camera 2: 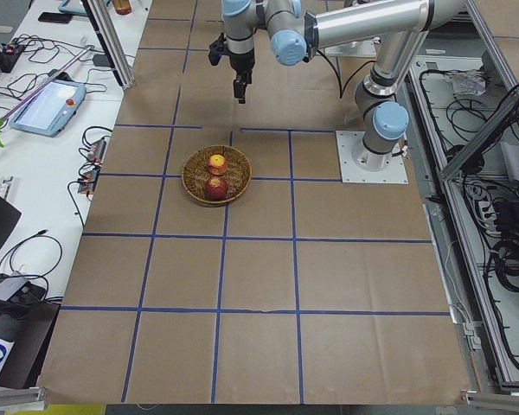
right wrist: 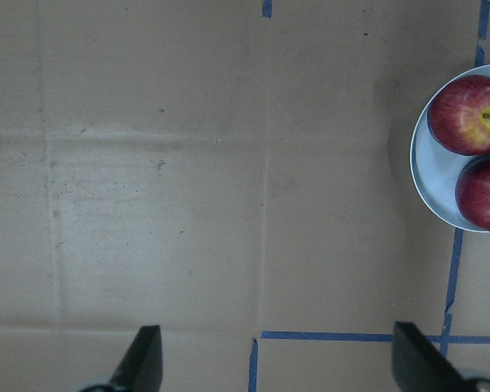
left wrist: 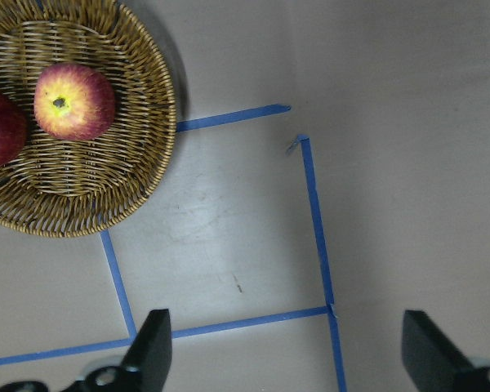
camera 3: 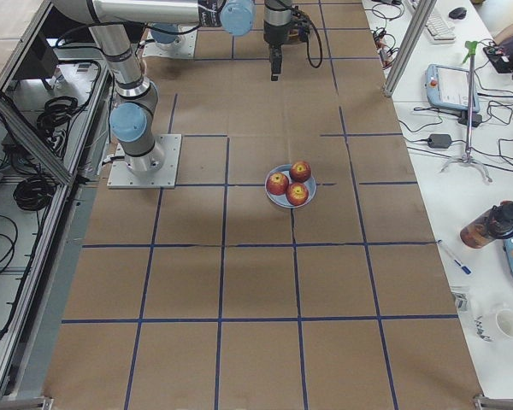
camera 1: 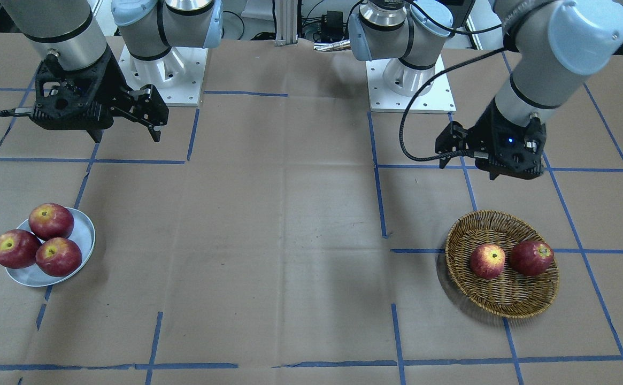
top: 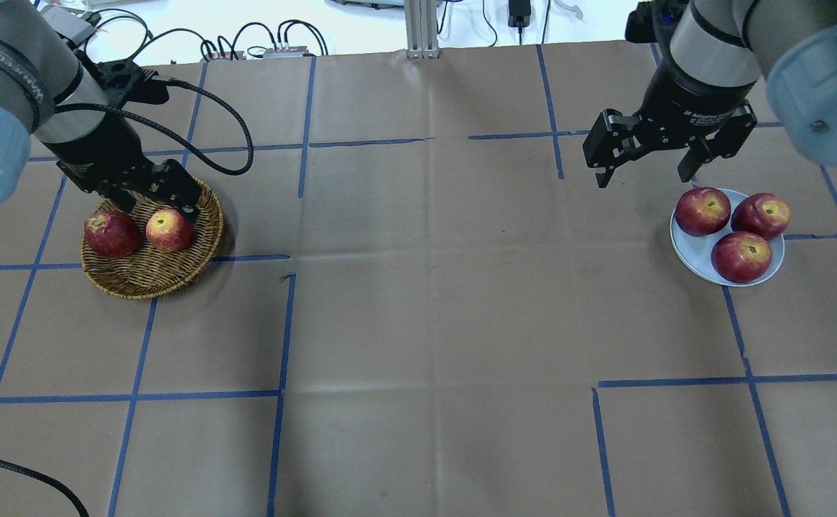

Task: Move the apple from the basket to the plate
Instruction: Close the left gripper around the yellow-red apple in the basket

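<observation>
The apple (top: 169, 230), light red with a yellow patch at the stem, lies in the wicker basket (top: 152, 283) beside a darker red apple (top: 111, 233). It also shows in the front view (camera 1: 487, 261) and the left wrist view (left wrist: 73, 101). My left gripper (top: 156, 205) is open and empty, raised beside the basket's near rim and apart from the apple. The pale plate (top: 684, 248) holds three red apples. My right gripper (top: 644, 169) is open and empty, raised just off the plate's near left side.
The table is covered in brown paper with a grid of blue tape lines (top: 285, 323). The arm bases (camera 1: 410, 80) stand at the robot's edge of the table. Cables (top: 260, 36) lie beyond the far edge.
</observation>
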Available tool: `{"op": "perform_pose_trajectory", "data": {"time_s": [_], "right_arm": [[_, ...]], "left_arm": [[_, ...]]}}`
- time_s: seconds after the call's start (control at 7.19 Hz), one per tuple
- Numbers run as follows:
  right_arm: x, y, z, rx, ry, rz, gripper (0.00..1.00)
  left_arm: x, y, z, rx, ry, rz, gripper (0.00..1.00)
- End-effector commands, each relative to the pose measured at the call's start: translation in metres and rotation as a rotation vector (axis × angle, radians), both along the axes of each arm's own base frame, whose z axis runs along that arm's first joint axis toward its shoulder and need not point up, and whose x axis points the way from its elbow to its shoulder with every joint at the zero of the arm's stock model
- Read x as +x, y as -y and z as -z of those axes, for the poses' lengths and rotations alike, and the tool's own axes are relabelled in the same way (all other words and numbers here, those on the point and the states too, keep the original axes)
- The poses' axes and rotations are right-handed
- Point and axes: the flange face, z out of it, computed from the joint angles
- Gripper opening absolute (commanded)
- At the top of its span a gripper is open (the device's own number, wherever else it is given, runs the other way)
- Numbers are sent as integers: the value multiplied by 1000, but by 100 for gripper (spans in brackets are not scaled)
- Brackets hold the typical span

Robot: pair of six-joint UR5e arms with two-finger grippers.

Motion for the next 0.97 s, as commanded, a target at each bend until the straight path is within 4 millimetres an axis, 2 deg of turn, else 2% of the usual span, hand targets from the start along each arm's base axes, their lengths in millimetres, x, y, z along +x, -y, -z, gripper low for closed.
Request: {"op": "perform_pose_trajectory", "data": {"time_s": [0.0, 0.14, 0.28, 0.83], "right_arm": [[0, 0, 1, 1, 0, 0, 100], [0, 0, 1, 1, 0, 0, 100], [0, 0, 1, 1, 0, 0, 100], [0, 0, 1, 1, 0, 0, 100]], "left_arm": [[71, 34, 59, 36, -32, 123, 99], [98, 57, 91, -10, -14, 143, 99], [102, 67, 115, 9, -26, 161, 99], [112, 91, 173, 36, -34, 163, 99]]}}
